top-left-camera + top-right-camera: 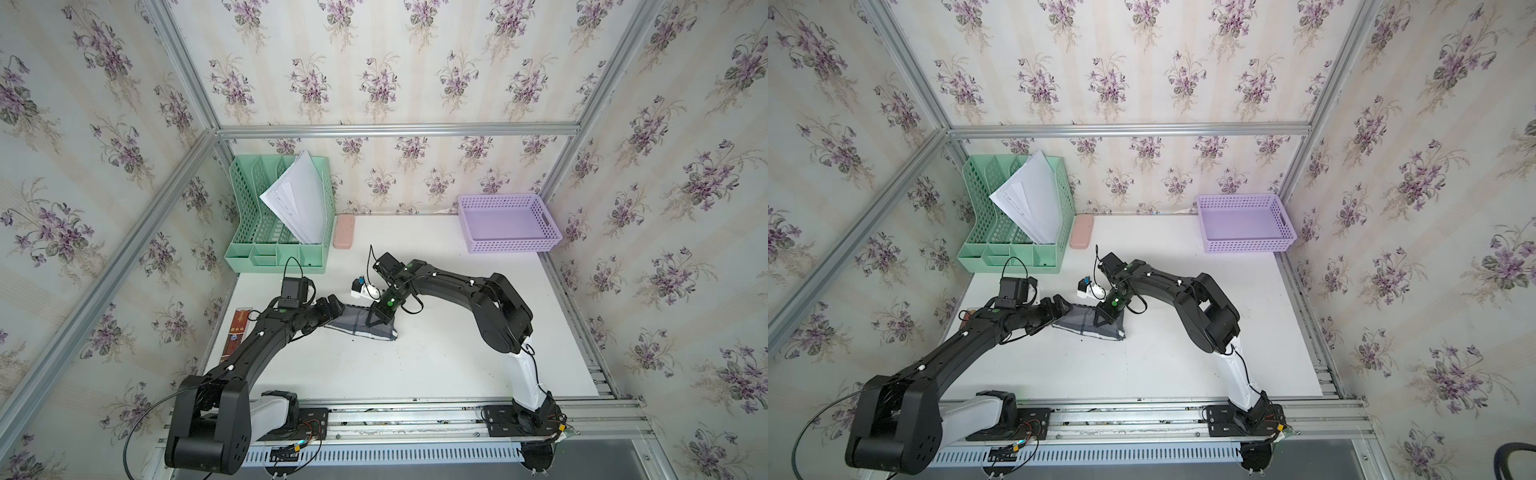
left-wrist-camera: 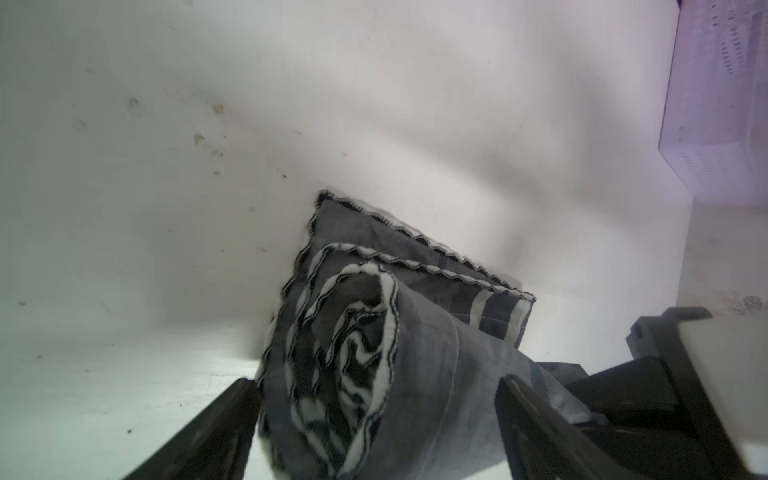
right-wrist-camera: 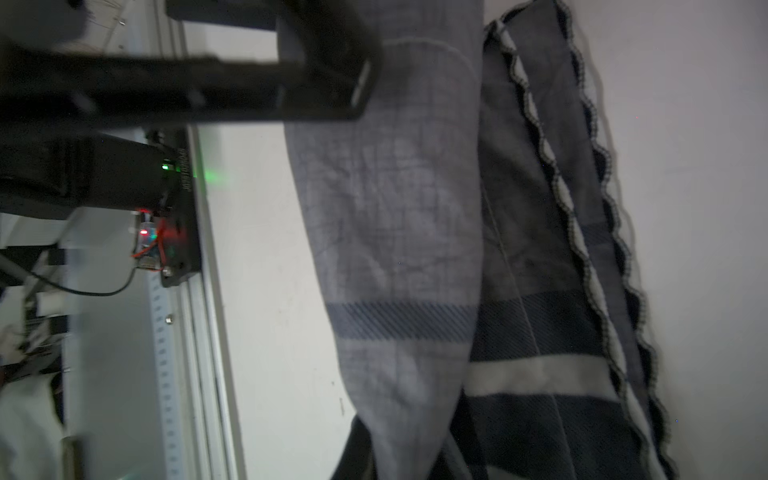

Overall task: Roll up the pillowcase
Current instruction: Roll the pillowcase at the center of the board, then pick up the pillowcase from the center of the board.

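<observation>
Mid-table on the white tabletop point(image 1: 415, 365): the grey plaid fabric pillowcase with a dark scalloped stitched edge point(image 1: 351, 325), mostly wound into a loose tube, with one flat flap lying beside the roll. The left gripper point(image 2: 378, 386) has its jaws spread wide, straddling the spiral end of the roll, while the right gripper point(image 1: 372, 322) is pinched together on the cloth further along. Beyond, by the back wall: a mint-green plastic file rack point(image 1: 249, 208) holding white paper sheets point(image 1: 299, 195), and a lilac perforated plastic basket point(image 1: 511, 245).
</observation>
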You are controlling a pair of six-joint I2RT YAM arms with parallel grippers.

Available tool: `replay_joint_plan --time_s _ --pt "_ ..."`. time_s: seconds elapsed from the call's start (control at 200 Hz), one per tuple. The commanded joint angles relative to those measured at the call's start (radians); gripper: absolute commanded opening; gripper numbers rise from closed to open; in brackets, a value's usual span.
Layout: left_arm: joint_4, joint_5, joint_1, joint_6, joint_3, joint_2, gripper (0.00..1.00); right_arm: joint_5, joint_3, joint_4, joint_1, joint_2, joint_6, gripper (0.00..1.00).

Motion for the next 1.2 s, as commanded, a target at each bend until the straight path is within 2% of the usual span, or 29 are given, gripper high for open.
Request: replay_joint_plan --time_s 0.0,0.05,0.155,0.195,0.2,0.22,0.23,0.24,0.26,0.315,0.385,0.445,0.489,0.574,0.644,0.784,0.919,1.109,1.194 --pt "0.091 0.043 -0.005 0.002 -0.025 0.023 0.82 -0.15 0.028 -0.077 -0.012 0.033 0.055 0.05" --pt "0.092 0.031 -0.006 0.012 -0.025 0.045 0.75 -0.135 0.034 -0.079 -0.012 0.043 0.063 0.17" --pt "0.055 -0.022 -0.005 0.03 -0.007 0.089 0.58 -0.036 0.009 -0.033 -0.013 0.021 0.097 0.35" --pt "0.039 -0.036 -0.006 0.034 0.0 0.1 0.56 0.006 -0.008 -0.005 -0.012 -0.007 0.101 0.41" --pt "0.038 -0.036 -0.006 0.034 0.0 0.101 0.56 0.013 -0.011 0.001 -0.012 -0.011 0.102 0.43" --pt "0.034 -0.037 -0.006 0.036 0.005 0.107 0.56 0.043 -0.027 0.026 -0.011 -0.033 0.109 0.63" --pt "0.032 -0.037 -0.005 0.037 0.006 0.109 0.56 0.056 -0.035 0.039 -0.011 -0.049 0.113 0.81" --pt "0.032 -0.038 -0.005 0.038 0.006 0.11 0.56 0.074 -0.046 0.054 -0.009 -0.062 0.116 0.94" --pt "0.029 -0.038 -0.005 0.037 0.008 0.113 0.56 0.106 -0.069 0.089 -0.008 -0.094 0.123 1.0" --pt "0.03 -0.039 -0.005 0.037 0.008 0.118 0.56 0.204 -0.149 0.188 0.003 -0.2 0.126 1.0" --pt "0.027 -0.039 -0.005 0.037 0.012 0.121 0.57 0.439 -0.291 0.37 0.053 -0.358 0.098 1.0" --pt "0.024 -0.036 -0.006 0.039 0.016 0.125 0.58 0.702 -0.451 0.555 0.151 -0.485 0.004 1.0" --pt "0.018 -0.037 -0.006 0.039 0.022 0.132 0.58 0.85 -0.572 0.685 0.243 -0.55 -0.127 1.0" --pt "0.013 -0.036 -0.005 0.044 0.03 0.141 0.58 1.045 -0.75 0.886 0.394 -0.582 -0.367 1.0" --pt "0.009 -0.037 -0.006 0.045 0.036 0.144 0.59 1.139 -0.769 0.938 0.453 -0.535 -0.43 1.0" --pt "0.004 -0.038 -0.006 0.048 0.038 0.135 0.59 1.208 -0.707 0.942 0.469 -0.429 -0.418 1.0" --pt "0.001 -0.04 -0.005 0.05 0.039 0.134 0.61 1.221 -0.655 0.926 0.469 -0.321 -0.441 0.99" --pt "-0.001 -0.046 -0.005 0.057 0.05 0.142 0.62 1.107 -0.609 0.817 0.469 -0.254 -0.428 0.94" --pt "0.003 -0.04 -0.006 0.06 0.056 0.152 0.63 1.1 -0.595 0.805 0.469 -0.235 -0.416 0.93"
